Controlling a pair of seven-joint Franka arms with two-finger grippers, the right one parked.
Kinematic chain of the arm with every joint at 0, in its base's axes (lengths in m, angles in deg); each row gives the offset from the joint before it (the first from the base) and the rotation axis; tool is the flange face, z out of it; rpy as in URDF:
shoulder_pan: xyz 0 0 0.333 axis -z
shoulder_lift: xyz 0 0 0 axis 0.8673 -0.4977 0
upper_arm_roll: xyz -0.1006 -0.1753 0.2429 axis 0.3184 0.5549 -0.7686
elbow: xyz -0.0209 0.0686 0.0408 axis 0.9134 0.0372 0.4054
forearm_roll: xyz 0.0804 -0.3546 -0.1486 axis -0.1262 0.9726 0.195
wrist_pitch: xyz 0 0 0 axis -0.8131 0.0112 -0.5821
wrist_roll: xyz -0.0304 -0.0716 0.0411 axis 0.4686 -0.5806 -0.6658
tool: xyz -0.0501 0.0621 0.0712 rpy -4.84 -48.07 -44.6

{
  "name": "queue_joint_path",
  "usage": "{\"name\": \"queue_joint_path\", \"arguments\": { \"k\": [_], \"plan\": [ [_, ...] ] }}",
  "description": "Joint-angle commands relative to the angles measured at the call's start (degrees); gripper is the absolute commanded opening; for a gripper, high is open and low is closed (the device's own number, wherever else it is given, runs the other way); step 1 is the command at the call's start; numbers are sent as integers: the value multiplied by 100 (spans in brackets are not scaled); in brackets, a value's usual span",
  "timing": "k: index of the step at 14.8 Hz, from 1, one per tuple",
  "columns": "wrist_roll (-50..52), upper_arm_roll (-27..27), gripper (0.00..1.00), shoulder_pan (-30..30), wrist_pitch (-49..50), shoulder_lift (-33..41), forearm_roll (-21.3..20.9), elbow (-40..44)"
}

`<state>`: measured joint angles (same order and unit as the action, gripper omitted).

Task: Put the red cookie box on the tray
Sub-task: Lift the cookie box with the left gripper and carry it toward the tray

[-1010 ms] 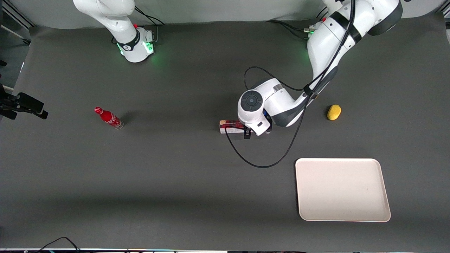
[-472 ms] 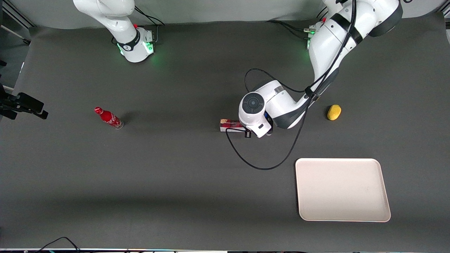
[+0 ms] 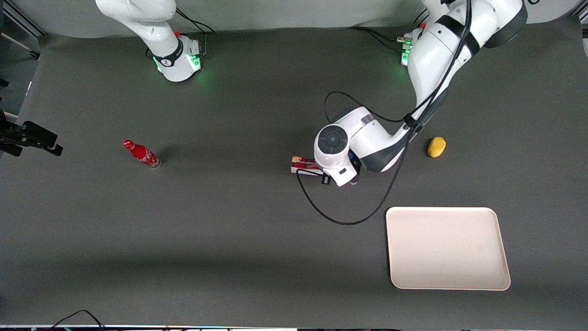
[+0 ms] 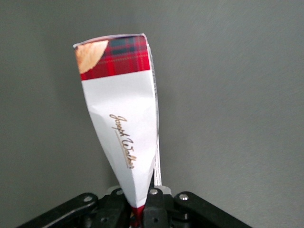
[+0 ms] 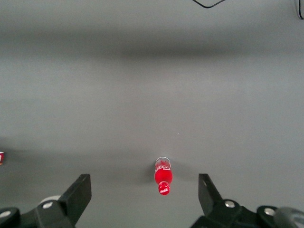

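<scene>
The red cookie box (image 3: pixel 303 165) pokes out from under the working arm's wrist near the table's middle; only its plaid end shows in the front view. In the left wrist view the red cookie box (image 4: pixel 124 123) stretches away from the camera, white with a plaid tip, and my gripper (image 4: pixel 141 206) is shut on its near end, one finger against each side. The box hangs above the grey mat. The cream tray (image 3: pixel 448 248) lies flat, nearer to the front camera than the gripper (image 3: pixel 337 172) and toward the working arm's end.
A yellow lemon-like object (image 3: pixel 436 146) rests on the mat beside the working arm's elbow. A small red soda bottle (image 3: pixel 142 154) stands toward the parked arm's end. A black cable (image 3: pixel 340 216) loops down from the wrist over the mat near the tray's corner.
The wrist and the held box have shifted a little toward the front camera and toward the tray. The grip has stayed the same.
</scene>
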<state>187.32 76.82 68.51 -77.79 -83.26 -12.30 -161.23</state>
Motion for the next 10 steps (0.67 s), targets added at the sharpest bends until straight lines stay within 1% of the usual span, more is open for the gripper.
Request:
{"name": "queue_joint_path", "arguments": {
  "k": [1,3,5,8,9,10],
  "plan": [
    [-803,99,0,-140,891,602,-14,257],
    [-1321,161,0,-281,1207,936,371,397],
    [-1770,169,0,-282,1830,1253,749,809],
    [-2394,135,0,-291,2867,1754,1662,1494],
    [-2509,117,0,-299,3079,1895,1856,1601],
    [-2606,99,0,-308,3186,1983,1928,1628]
  ]
}}
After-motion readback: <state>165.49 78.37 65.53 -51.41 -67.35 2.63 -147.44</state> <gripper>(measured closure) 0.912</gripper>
